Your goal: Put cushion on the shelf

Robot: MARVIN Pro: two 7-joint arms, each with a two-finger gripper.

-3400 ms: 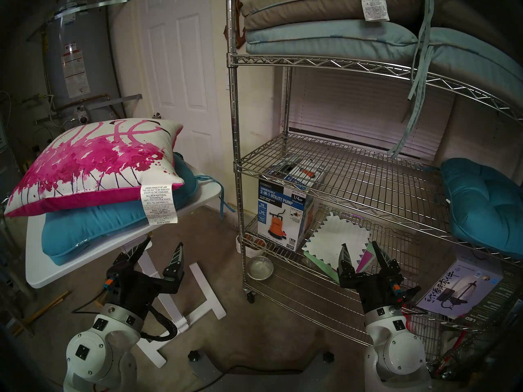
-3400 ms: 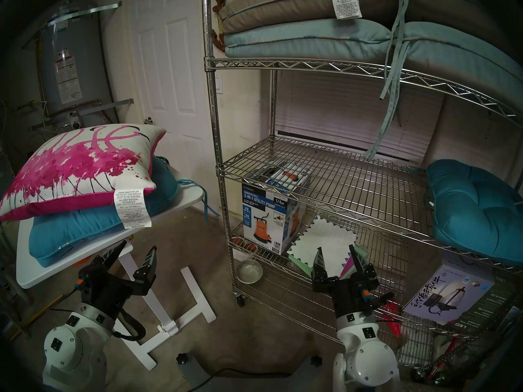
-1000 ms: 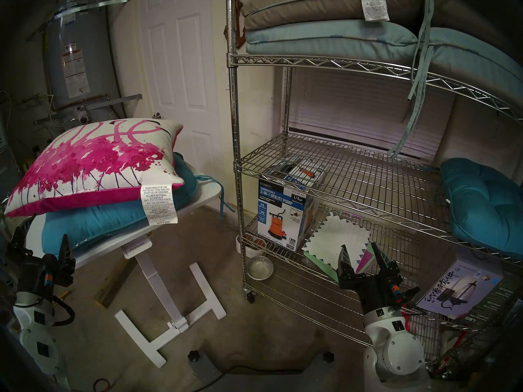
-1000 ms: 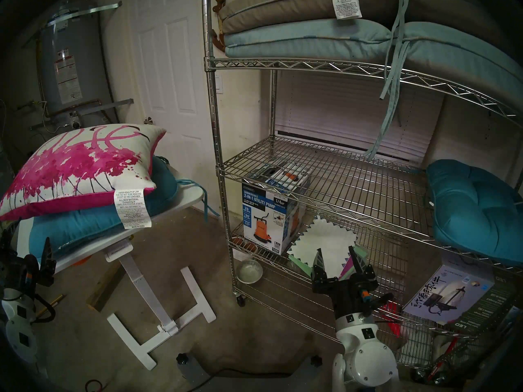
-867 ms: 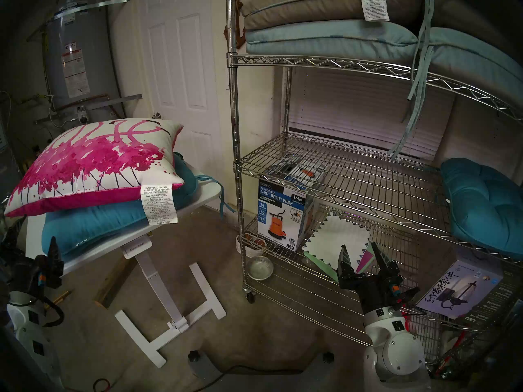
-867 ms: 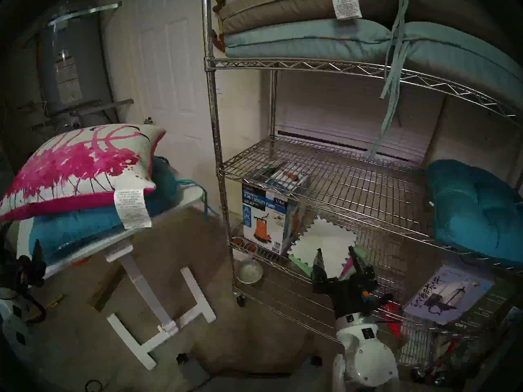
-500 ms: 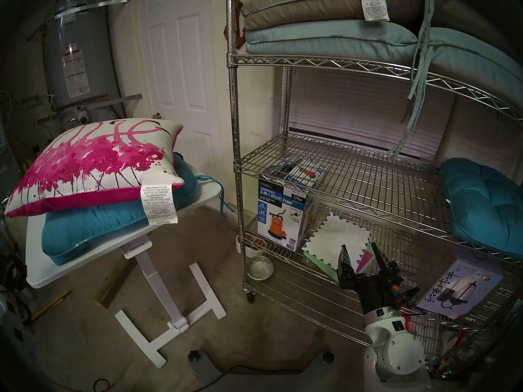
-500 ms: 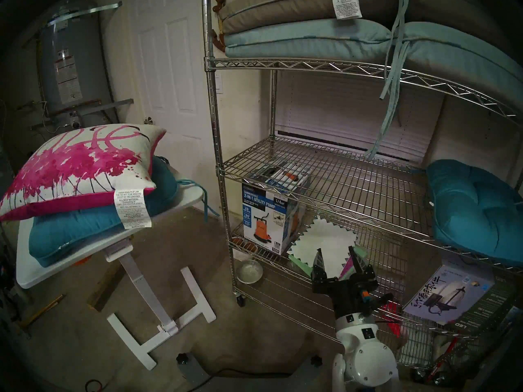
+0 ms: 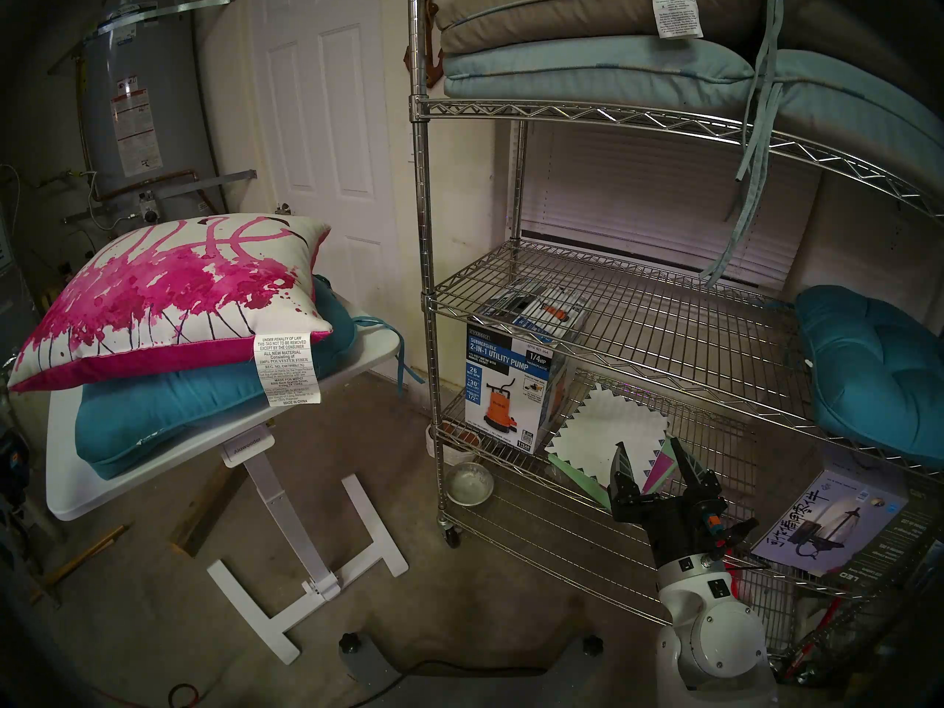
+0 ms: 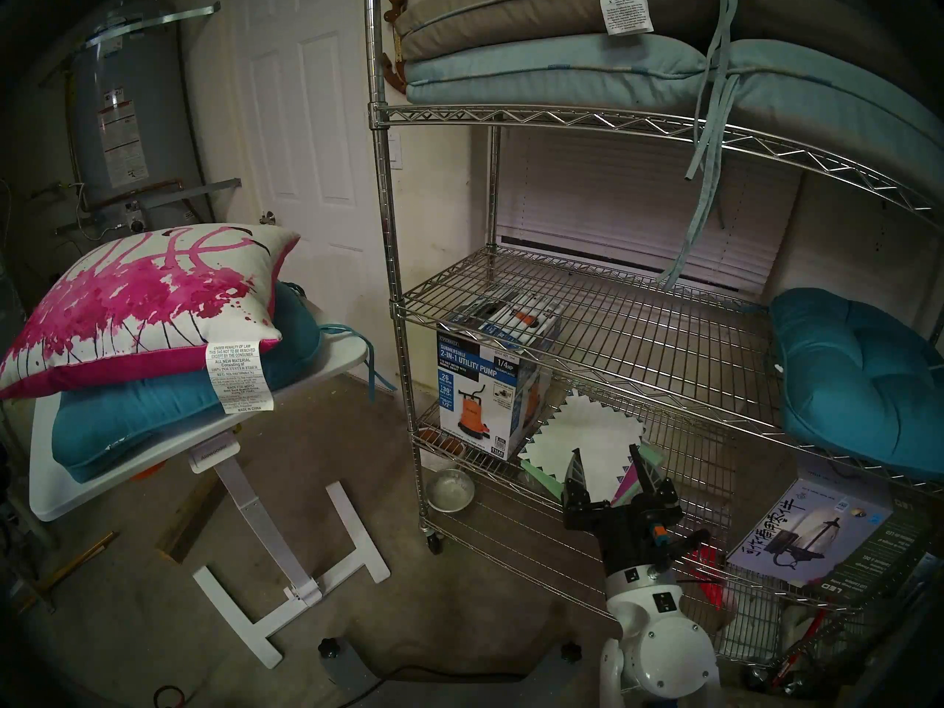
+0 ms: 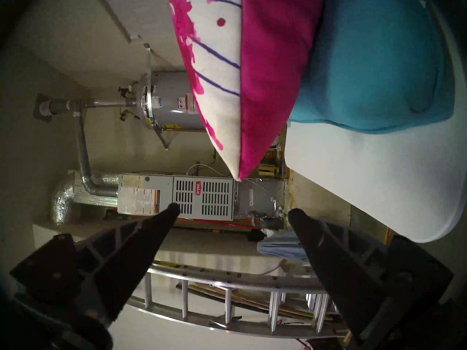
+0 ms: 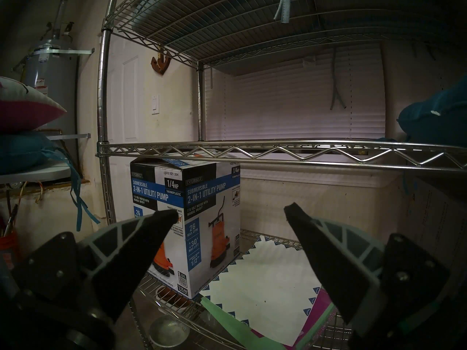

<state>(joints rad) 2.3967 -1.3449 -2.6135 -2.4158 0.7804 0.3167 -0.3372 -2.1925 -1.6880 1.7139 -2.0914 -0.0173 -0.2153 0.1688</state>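
Black left gripper [image 11: 233, 210] jaws wide, empty, beside cushion [image 11: 252, 76]

Left gripper [image 9: 13, 467]: only a dark sliver at head view's left edge, jaws out of sight there. Plump white pillow with magenta splashes [image 11: 227, 71]: upper part cut by wrist frame's top. Teal tufted seat cushion [image 9: 878, 375] on chrome wire rack [image 9: 613, 329]: right side lost in dark rim. Care tag [image 9: 287, 369]: lower print too fine to read.
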